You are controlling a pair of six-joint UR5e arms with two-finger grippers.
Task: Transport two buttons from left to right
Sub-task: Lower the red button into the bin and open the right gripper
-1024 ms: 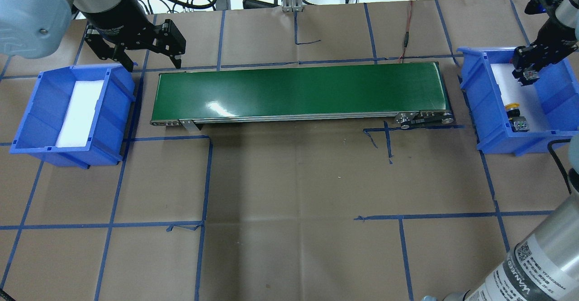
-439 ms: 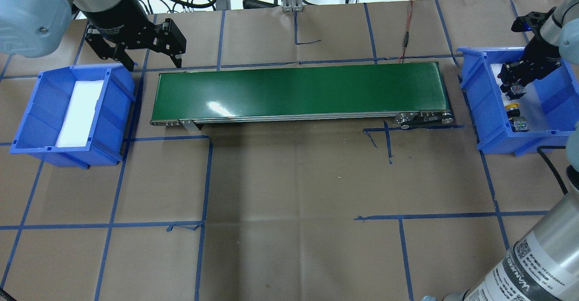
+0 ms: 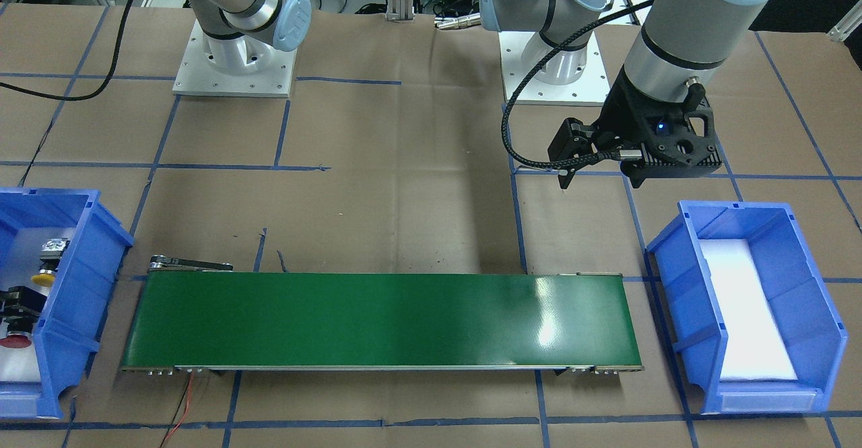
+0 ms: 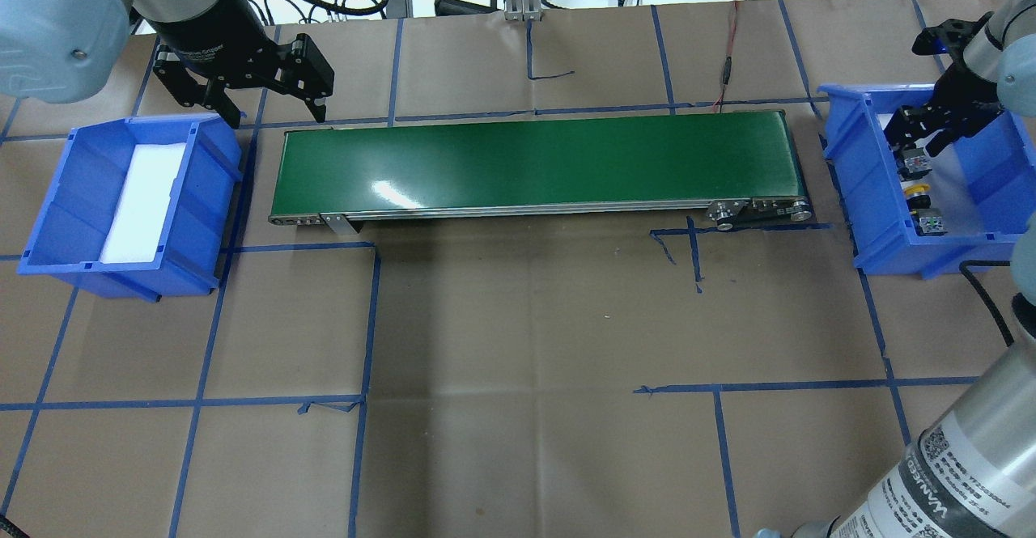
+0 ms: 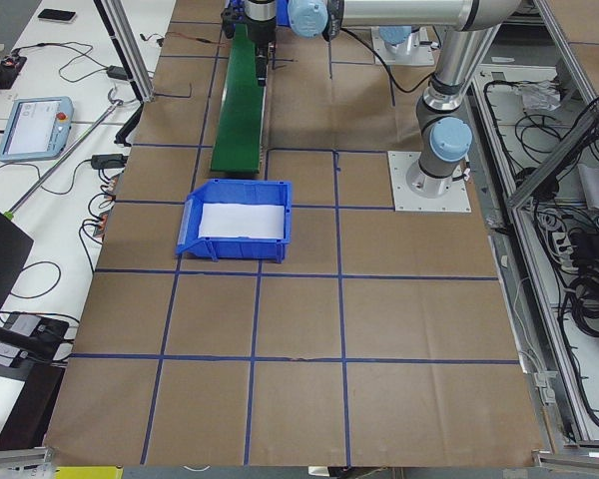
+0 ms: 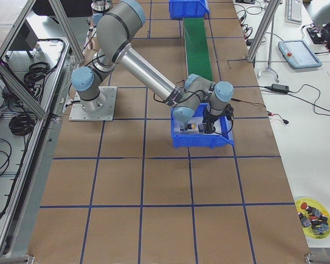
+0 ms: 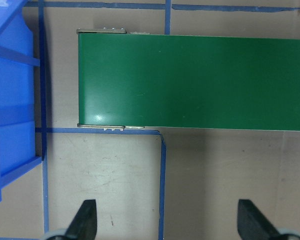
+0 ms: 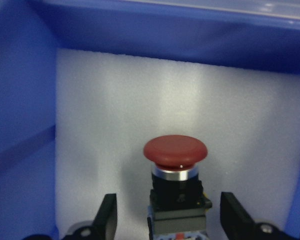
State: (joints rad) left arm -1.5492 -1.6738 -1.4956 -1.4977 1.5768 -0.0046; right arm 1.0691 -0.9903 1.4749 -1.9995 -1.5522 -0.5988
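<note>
Table (image 4: 518, 319): brown paper with a blue tape grid; green conveyor belt (image 4: 534, 162) runs across the upper middle of the overhead view.
Left bin (image 4: 65, 198): far left of the overhead view; white foam liner shows, no button visible in it.
Right bin (image 4: 987, 174): far right of the overhead view; both buttons are inside on white foam.
Yellow button (image 4: 915, 192): lies in the right bin, in the half nearer the bottom of the frame, apart from the gripper.
Red button (image 8: 176, 150): centre of the right wrist view, cap pointing away from the camera, body between the fingers, apparently resting on the foam.
Right gripper (image 8: 169, 207): down inside the right bin; fingers spread, a gap on each side of the red button's body, so gripping nothing.
Left gripper (image 4: 278, 116): upper left of the overhead view, hovering by the belt's left end; fingers wide apart, holding nothing.
Progress: looks all but done, since both buttons sit in the right bin.
Left to do: probably only lifting the right arm clear of the bin.
</note>
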